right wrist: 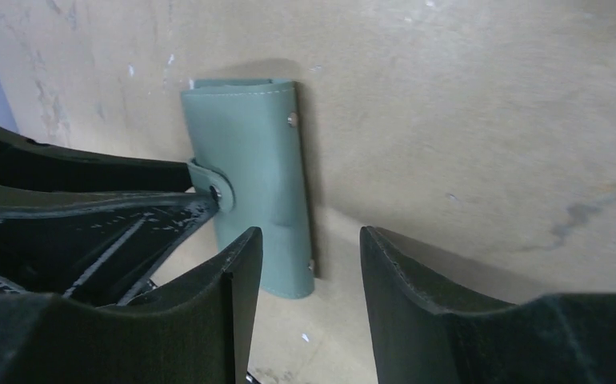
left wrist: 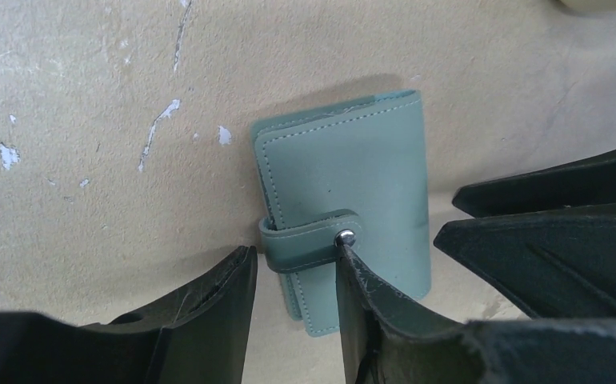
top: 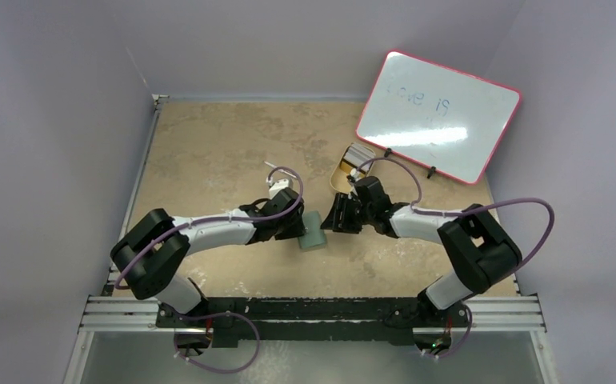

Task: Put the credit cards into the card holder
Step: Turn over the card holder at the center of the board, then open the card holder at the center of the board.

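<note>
Card holder: the card holder [top: 314, 232] lies flat and closed on the table [top: 209, 152], right between my two hands, its strap [left wrist: 305, 244] snapped down.
Left hand: my left gripper [left wrist: 293, 254] is spread and holds nothing. One finger sits just off the holder's folded edge, and the other's tip is at the snap [left wrist: 346, 238] (touching or just above, I cannot tell).
Right hand: my right gripper [right wrist: 311, 236] is spread too, with bare table in the gap. One finger stands at the holder's long edge, partly over it; the other is off to the side.
Hidden: the near end of the holder is cut off behind my own fingers in both wrist views. From above, my left hand covers part of it, but its near end shows.
Cards: beyond my right hand a beige tray [top: 337, 174] holds something pale, probably the credit cards [top: 359, 154], half behind my right wrist and its cable. How many there are is too small to tell.
Crowding: my fingertips nearly meet over the holder (each hand shows in the other's wrist view).
Open room: there is bare table beyond my left hand. A whiteboard [top: 441, 112] leans past the tray, its corner over the table's far edge.
</note>
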Controlling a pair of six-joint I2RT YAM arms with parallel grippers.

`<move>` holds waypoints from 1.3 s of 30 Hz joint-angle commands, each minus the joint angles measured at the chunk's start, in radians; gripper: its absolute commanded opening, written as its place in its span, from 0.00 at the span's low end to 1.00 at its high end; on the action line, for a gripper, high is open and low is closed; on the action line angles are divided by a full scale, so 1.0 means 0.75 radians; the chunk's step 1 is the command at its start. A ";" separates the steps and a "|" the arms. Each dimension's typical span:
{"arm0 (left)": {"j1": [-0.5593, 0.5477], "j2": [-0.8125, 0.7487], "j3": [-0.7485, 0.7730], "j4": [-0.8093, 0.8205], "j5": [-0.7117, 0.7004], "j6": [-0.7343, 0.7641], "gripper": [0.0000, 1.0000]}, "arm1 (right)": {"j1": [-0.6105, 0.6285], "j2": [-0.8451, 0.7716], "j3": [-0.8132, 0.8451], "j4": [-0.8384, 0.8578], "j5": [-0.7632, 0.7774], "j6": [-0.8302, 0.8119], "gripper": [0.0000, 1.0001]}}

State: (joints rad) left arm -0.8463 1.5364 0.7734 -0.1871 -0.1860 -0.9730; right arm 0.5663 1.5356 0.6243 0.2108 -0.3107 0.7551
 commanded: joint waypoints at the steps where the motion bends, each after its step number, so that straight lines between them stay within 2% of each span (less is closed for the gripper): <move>1: 0.003 0.017 -0.028 0.061 0.011 0.021 0.40 | 0.049 0.057 0.056 0.104 -0.044 0.015 0.50; 5: 0.003 0.032 -0.051 0.072 0.014 0.023 0.40 | 0.085 0.110 0.069 0.123 -0.028 0.031 0.47; 7: 0.003 0.031 -0.060 0.083 0.019 0.016 0.39 | 0.095 0.118 0.070 0.127 -0.008 0.038 0.42; 9: 0.004 0.020 -0.068 0.090 0.025 0.009 0.39 | 0.098 0.111 0.072 0.126 0.007 0.041 0.32; 13: 0.005 -0.059 -0.045 0.042 0.031 -0.009 0.39 | 0.099 0.048 0.094 0.068 0.038 0.025 0.02; 14: 0.006 -0.091 -0.034 0.022 0.031 -0.015 0.39 | 0.098 0.024 0.098 0.050 0.041 0.023 0.00; 22: 0.006 -0.264 0.078 -0.082 0.036 0.008 0.43 | 0.119 -0.149 0.091 -0.030 0.034 0.066 0.00; 39: 0.004 0.001 0.044 0.040 0.081 0.058 0.44 | 0.167 -0.236 0.104 -0.064 0.088 0.108 0.00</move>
State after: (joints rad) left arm -0.8455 1.5009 0.8219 -0.2184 -0.1322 -0.9569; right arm 0.6807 1.3808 0.6601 0.1387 -0.2481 0.8204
